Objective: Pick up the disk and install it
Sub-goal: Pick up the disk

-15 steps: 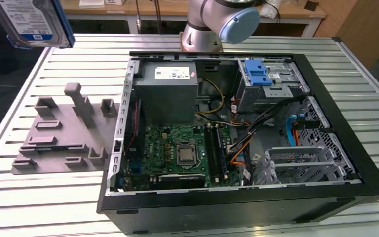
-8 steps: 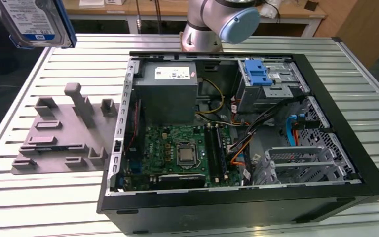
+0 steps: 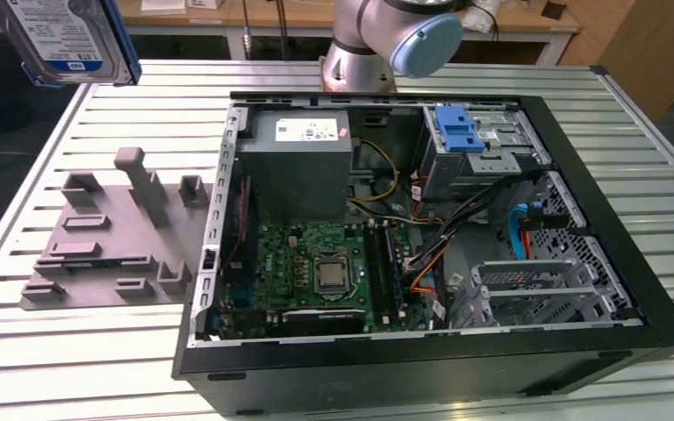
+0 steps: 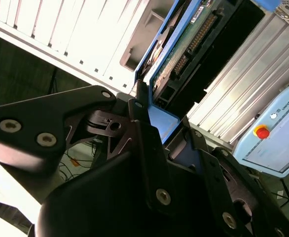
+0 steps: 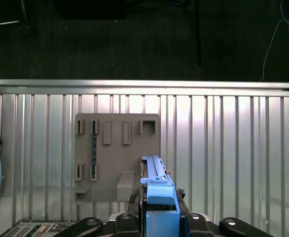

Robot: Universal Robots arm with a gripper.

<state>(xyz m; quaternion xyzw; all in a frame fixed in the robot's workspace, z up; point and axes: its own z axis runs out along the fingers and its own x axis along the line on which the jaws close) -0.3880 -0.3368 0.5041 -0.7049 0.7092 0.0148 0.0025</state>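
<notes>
Black gripper (image 4: 166, 118) jaws are clamped on the blue rail frame of the disk (image 3: 62, 39). They hold it aloft at the exterior view's far left, above the slatted table (image 3: 32, 368) and well apart from the open computer case (image 3: 431, 360). You'd do best, I judge, to carry it level with the rails squarely pinched. The disk has a silver body, a white-and-blue label and a green circuit board on its other face.
</notes>
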